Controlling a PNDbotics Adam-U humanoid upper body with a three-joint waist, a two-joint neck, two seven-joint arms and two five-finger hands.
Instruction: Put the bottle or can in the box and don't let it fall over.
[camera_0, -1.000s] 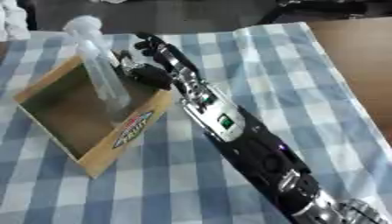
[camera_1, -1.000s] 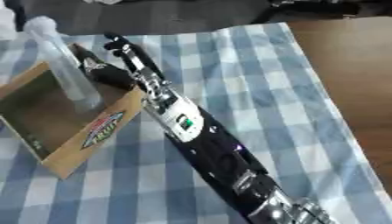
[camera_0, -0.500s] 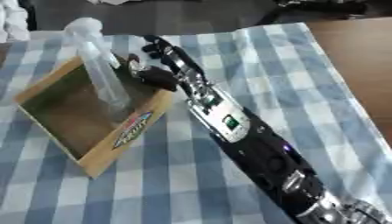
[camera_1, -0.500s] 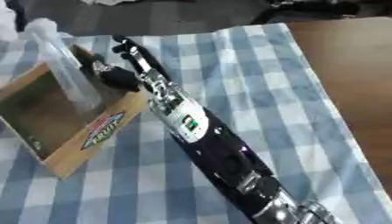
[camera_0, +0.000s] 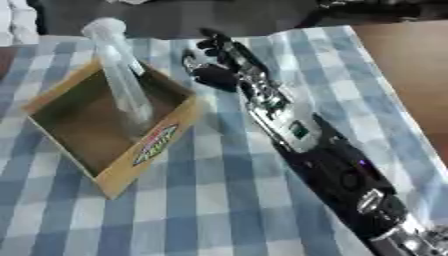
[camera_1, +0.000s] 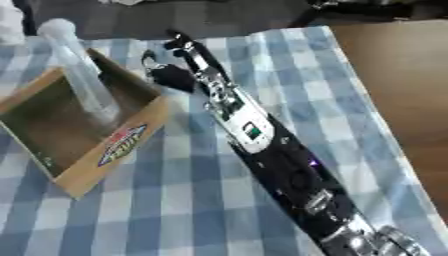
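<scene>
Clear plastic bottle (camera_0: 121, 80) stands upright inside the cardboard box (camera_0: 131, 155), near its front wall. Box sits at 9 o'clock on the blue-and-white checked cloth (camera_0: 219, 200) covering the surface. Right hand (camera_0: 214, 62) lies just beside the box's 2 o'clock corner, fingers (camera_0: 223, 42) apart and relaxed, clear of the bottle and holding nothing. Left hand not seen

Clear bottle (camera_0: 121, 75), brown cardboard box (camera_0: 66, 95), blue-and-white checked cloth (camera_0: 201, 200), black hand (camera_0: 219, 62).
</scene>
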